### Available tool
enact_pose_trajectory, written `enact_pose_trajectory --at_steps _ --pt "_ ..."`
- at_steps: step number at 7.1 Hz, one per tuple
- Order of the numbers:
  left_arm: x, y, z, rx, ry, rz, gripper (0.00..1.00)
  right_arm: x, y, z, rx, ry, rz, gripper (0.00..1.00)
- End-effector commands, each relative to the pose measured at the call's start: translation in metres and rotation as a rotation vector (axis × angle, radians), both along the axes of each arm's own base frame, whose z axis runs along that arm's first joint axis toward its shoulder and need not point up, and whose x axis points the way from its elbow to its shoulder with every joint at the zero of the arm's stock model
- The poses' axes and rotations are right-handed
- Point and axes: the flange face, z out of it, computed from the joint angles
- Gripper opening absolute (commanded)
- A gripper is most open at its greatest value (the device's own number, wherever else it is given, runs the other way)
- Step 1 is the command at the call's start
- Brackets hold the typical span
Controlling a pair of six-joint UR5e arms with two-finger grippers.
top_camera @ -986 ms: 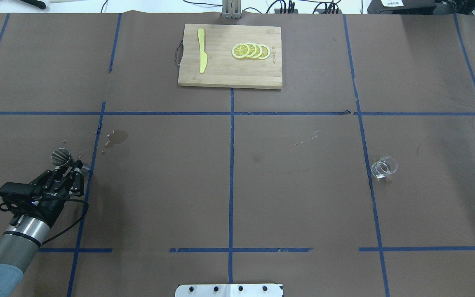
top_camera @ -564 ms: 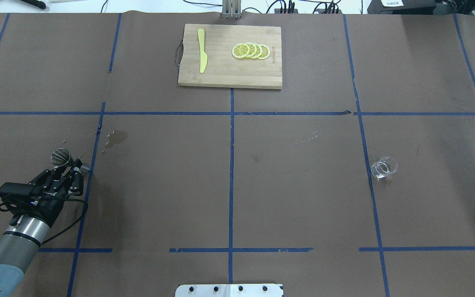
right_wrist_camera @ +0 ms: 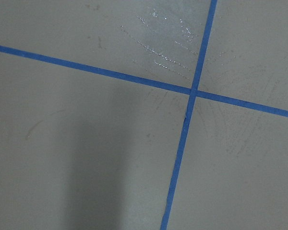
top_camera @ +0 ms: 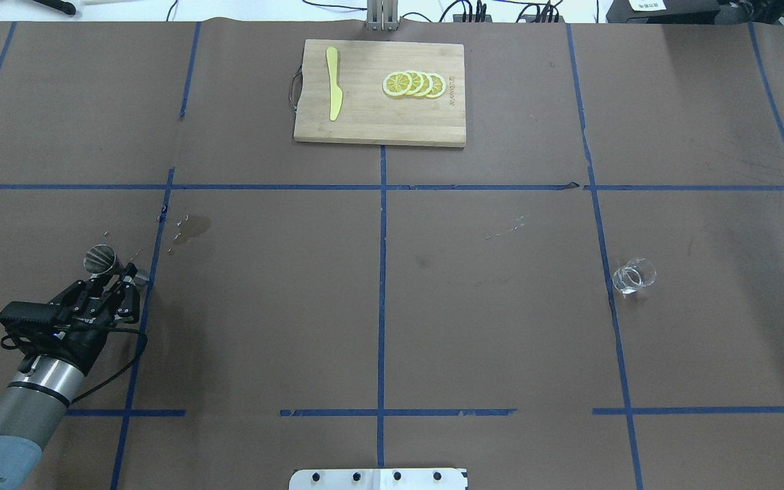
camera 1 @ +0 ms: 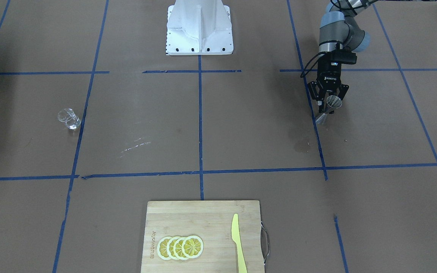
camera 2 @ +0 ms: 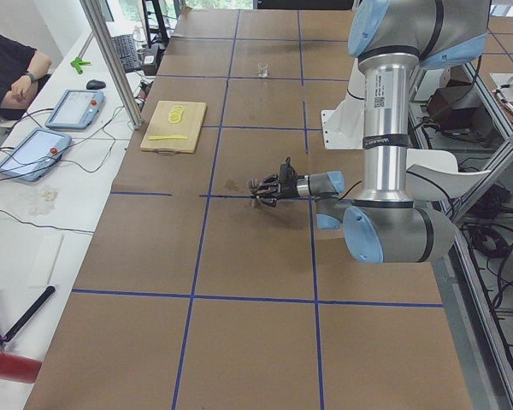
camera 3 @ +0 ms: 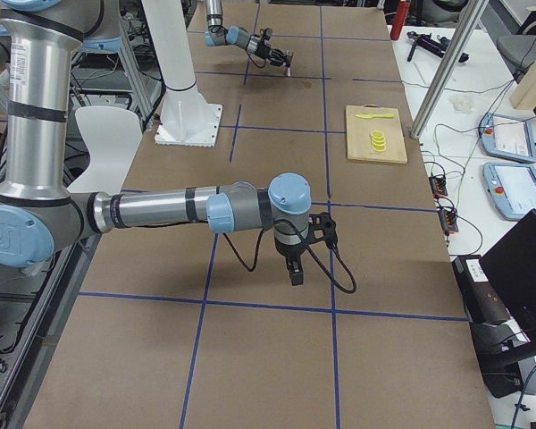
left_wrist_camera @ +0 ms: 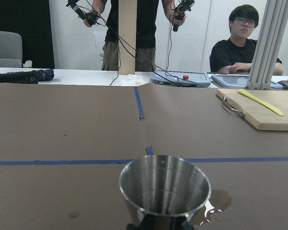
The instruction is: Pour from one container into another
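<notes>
The steel jigger (top_camera: 102, 258) is tilted at the table's left side, and my left gripper (top_camera: 120, 275) is part open around its narrow waist. In the front-facing view the jigger (camera 1: 332, 102) leans between the black fingers, its lower cone near the blue tape. Its open upper cone (left_wrist_camera: 165, 189) fills the bottom of the left wrist view. The clear glass cup (top_camera: 634, 275) stands alone far to the right, also seen as the cup (camera 1: 69, 118) in the front-facing view. My right gripper (camera 3: 296, 268) hangs well above the table in the right side view only; I cannot tell its state.
A wooden cutting board (top_camera: 378, 129) at the far centre carries lemon slices (top_camera: 414, 84) and a yellow knife (top_camera: 333, 83). A wet stain (top_camera: 194, 226) marks the paper beyond the jigger. The robot's base plate (top_camera: 378, 478) sits at the near edge. People stand and sit past the far edge.
</notes>
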Motion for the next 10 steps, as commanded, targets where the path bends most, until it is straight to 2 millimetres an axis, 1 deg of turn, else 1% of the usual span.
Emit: enact_pose_trajectory --at_steps 1,3,4,6,8,10 --pt "-0.001 0.0 0.001 0.0 -0.003 -0.001 0.42 0.0 0.0 0.0 0.0 0.0 0.0 1.0" --pt "-0.001 0.0 0.001 0.0 -0.003 -0.001 0.42 0.0 0.0 -0.001 0.003 0.002 -0.001 1.0" --pt "0.0 0.0 0.001 0.0 -0.003 0.001 0.4 0.0 0.0 0.0 0.001 0.0 -0.001 1.0" --pt "0.0 0.0 0.004 -0.001 -0.009 -0.001 0.0 0.0 0.0 0.0 0.0 0.0 0.0 1.0" --pt "-0.002 -0.001 0.001 0.0 0.0 -0.003 0.0 0.0 0.0 -0.001 0.001 0.0 0.0 1.0" --pt "-0.017 0.0 -0.007 0.037 0.09 0.004 0.0 0.001 -0.001 -0.001 0.003 0.0 0.002 1.0"
